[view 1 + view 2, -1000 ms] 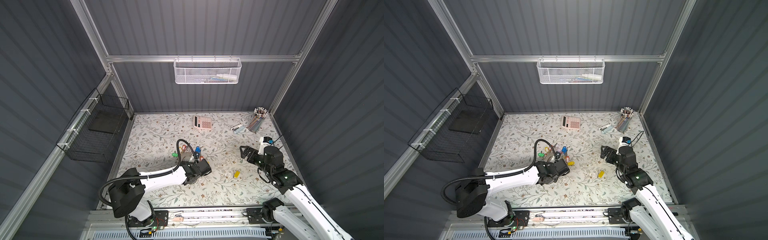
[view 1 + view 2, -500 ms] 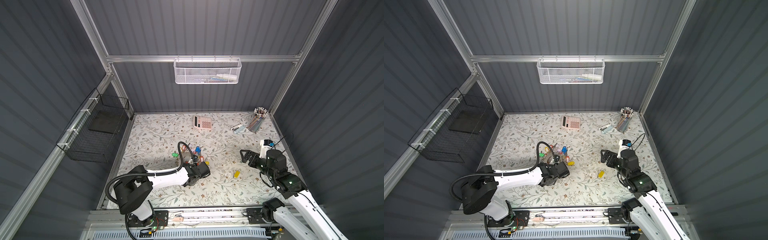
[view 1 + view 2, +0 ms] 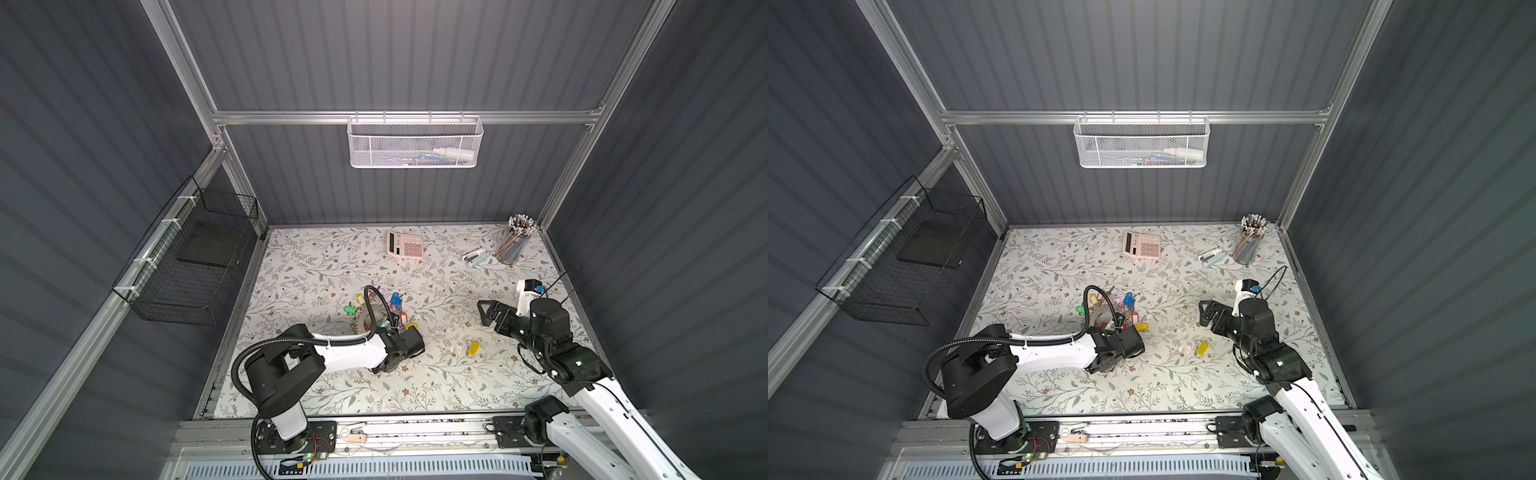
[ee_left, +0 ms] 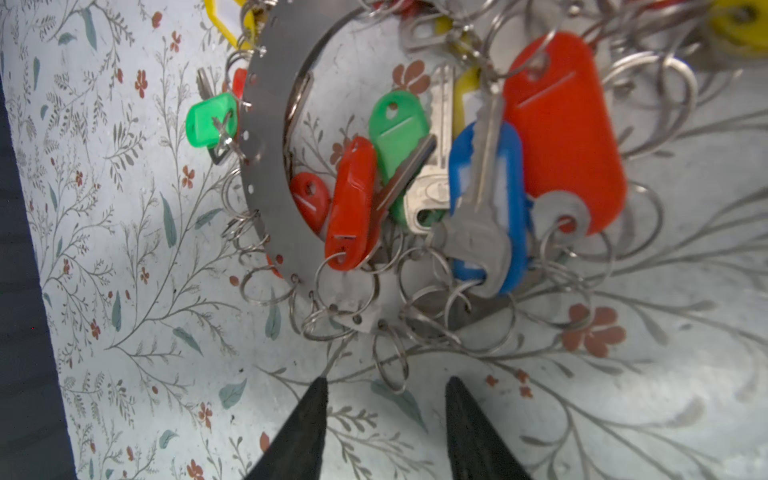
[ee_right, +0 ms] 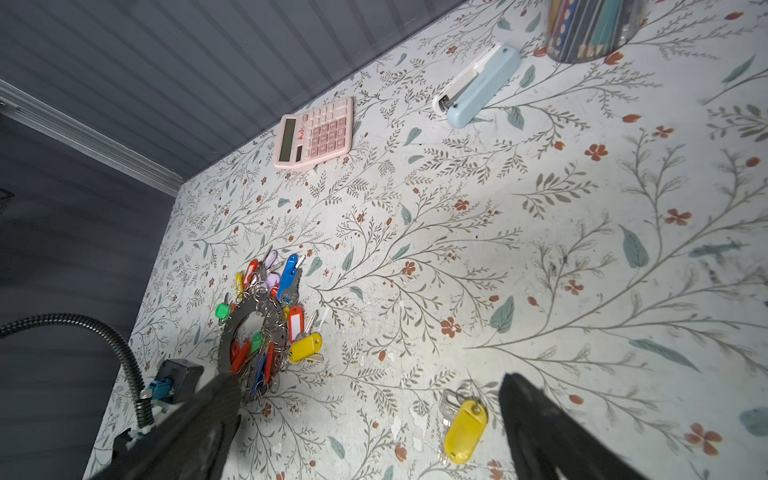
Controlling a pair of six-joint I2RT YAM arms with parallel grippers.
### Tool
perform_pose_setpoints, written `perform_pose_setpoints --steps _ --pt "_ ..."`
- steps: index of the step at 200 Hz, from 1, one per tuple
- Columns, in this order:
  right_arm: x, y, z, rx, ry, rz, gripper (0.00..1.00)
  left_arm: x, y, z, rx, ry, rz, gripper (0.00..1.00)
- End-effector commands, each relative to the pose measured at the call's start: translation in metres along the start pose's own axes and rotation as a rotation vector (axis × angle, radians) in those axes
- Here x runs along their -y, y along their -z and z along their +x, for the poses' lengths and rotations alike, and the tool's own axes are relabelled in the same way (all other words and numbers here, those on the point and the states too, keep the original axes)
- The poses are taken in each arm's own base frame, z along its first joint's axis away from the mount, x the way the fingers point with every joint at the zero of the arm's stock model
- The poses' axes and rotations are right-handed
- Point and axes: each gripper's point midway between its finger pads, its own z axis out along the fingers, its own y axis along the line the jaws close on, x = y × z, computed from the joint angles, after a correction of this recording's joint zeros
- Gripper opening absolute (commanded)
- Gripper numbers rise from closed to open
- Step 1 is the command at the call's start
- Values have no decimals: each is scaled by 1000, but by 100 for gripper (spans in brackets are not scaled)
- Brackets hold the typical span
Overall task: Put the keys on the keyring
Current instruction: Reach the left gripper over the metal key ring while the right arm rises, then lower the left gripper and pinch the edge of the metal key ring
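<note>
Left gripper [image 4: 385, 384] is held just beside the keyring [image 4: 270, 124], jaws parted, nothing grasped.
The keyring is laid flat on the flowered table [image 3: 316, 266]; the yellow-tagged key [image 5: 464, 430] is seen well apart from it, by the right gripper [image 5: 370, 378], whose jaws are spread wide and empty.

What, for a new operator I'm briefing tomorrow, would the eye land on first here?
The keyring, a big flat metal ring crowded with red, green, blue and yellow tags, lies in the middle of the floral table, with the left gripper just short of its split rings, jaws apart. A lone yellow-tagged key lies off to the side, in front of the wide-open right gripper.
</note>
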Motion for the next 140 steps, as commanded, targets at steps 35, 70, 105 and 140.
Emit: perform_pose_setpoints --steps 35,70,105,140 --pt "0 -4 2 4 -6 -8 99 -3 -2 -10 16 18 -80 31" --pt "0 -5 3 1 -8 -7 99 -7 -5 -8 11 20 -117 26" --pt "0 -8 3 -5 -14 -10 99 -9 -7 -6 8 26 -136 20" --pt "0 -9 4 -8 -17 -12 99 -12 -7 -5 9 40 -146 17"
